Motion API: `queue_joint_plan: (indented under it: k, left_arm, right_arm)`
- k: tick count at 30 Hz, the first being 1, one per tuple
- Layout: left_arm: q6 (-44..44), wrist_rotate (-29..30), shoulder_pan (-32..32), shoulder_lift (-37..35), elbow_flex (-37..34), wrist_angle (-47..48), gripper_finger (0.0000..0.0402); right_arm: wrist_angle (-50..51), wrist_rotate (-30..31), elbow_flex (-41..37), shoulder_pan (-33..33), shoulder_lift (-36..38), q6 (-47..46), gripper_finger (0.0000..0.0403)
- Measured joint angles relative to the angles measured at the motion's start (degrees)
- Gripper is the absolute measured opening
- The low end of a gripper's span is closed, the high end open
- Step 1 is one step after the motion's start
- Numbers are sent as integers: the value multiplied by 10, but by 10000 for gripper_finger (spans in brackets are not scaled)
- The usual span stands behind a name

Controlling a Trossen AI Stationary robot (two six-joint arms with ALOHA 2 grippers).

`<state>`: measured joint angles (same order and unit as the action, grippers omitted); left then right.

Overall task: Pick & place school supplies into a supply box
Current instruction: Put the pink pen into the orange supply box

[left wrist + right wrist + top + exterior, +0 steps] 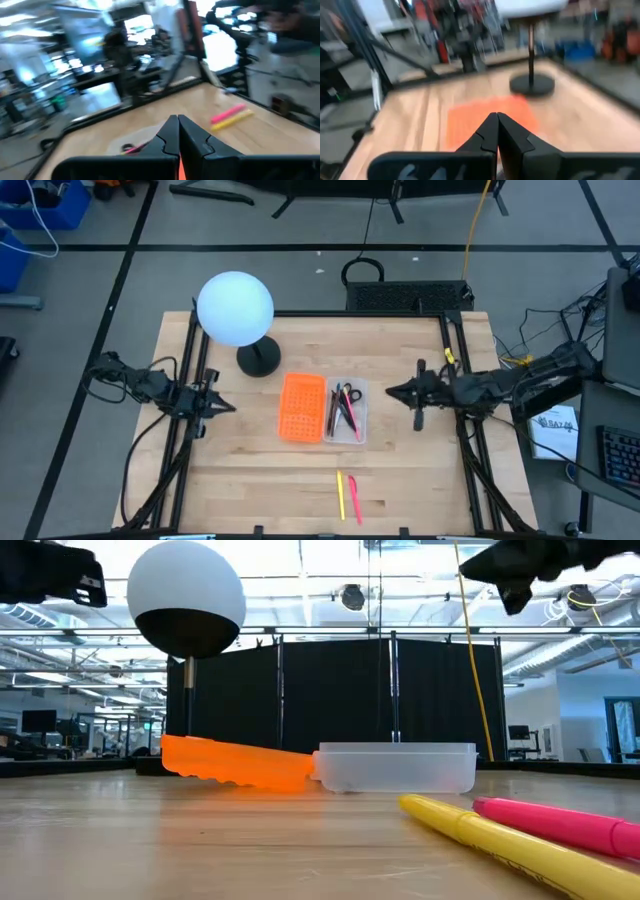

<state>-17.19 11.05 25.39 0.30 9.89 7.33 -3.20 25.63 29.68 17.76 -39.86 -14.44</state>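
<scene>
The clear supply box (346, 412) lies mid-table with its orange gridded lid (302, 407) flat to its left; black-handled scissors (347, 405) and several pens lie inside. A yellow pen (340, 495) and a pink pen (353, 497) lie side by side near the table's near edge, also yellow (510, 845) and pink (565, 823) in the low view. My left gripper (228, 406) hovers shut to the left of the lid, raised above the table. My right gripper (392, 392) hovers shut to the right of the box, also raised.
A white globe lamp (235, 308) on a black round base (259, 360) stands at the far left of the table, behind the lid. Black frame rails (187, 380) run along both table sides. Bare wood lies near the front edge around the two pens.
</scene>
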Motion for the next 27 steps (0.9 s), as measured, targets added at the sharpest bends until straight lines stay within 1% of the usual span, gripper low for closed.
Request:
queue_joint_plan:
  k: [3,4,7,9,11,14,17,20,22,25,27]
  left_arm:
    - [17,47,0,0,0,-16,21]
    - [19,59,0,0,0,-19,26]
    - [24,81,0,0,0,-19,39]
    - [35,87,0,1,0,-12,44]
    - [52,89,0,1,0,-8,45]
    - [74,88,0,1,0,-6,46]
    - [75,88,0,1,0,-1,46]
    - [71,86,0,1,0,0,46]
    - [70,86,0,1,0,-2,46]
    - [57,86,0,1,0,-13,46]
    - [50,86,0,1,0,-18,46]
  right_arm:
    - [132,27,90,43,-95,-106,0]
    - [162,28,121,59,-131,-142,0]
    - [231,28,216,110,-237,-217,0]
    - [262,26,291,140,-311,-260,0]
    - [314,24,365,162,-383,-306,0]
    - [387,-4,478,185,-478,-374,0]
    - [459,-36,570,200,-554,-459,0]
    - [511,-89,630,211,-616,-568,0]
    - [515,-131,654,218,-649,-632,0]
    - [510,-180,661,227,-682,-728,0]
    - [523,-188,661,233,-700,-788,0]
